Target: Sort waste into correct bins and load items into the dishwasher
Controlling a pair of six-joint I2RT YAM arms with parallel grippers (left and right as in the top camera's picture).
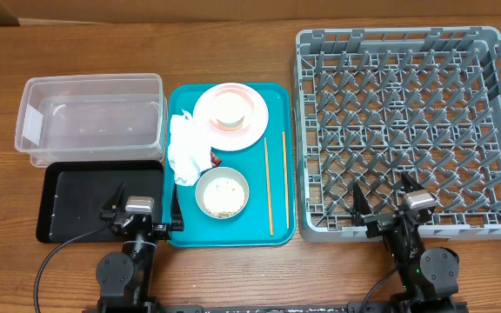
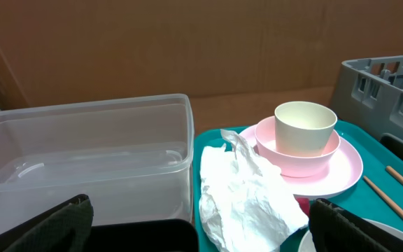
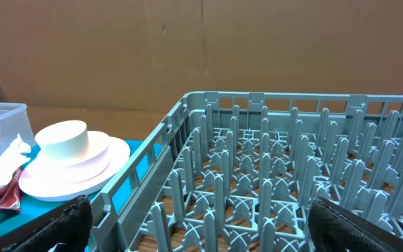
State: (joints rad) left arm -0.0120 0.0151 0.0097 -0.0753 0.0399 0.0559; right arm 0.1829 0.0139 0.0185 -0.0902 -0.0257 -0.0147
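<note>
On the teal tray [image 1: 278, 104], a white cup [image 1: 229, 106] sits in a pink bowl [image 2: 292, 159] on a pink plate [image 1: 256, 124]. Beside them lie a crumpled napkin [image 1: 184, 148], a red wrapper [image 1: 215, 160], a grey-white bowl [image 1: 222, 193] holding rice-like grains, and two chopsticks [image 1: 269, 184]. The clear tub [image 1: 90, 117] and black tray [image 1: 81, 204] are at the left, the grey dish rack [image 1: 407, 122] at the right. My left gripper [image 1: 144, 196] is open and empty over the black tray's right end. My right gripper [image 1: 385, 196] is open and empty over the rack's near edge.
The table is brown wood, with a cardboard wall behind it. The teal tray fills the gap between the bins and the rack. In the left wrist view the napkin [image 2: 243, 196] lies just ahead of the open jaws [image 2: 201, 231], with the tub [image 2: 82, 154] to the left.
</note>
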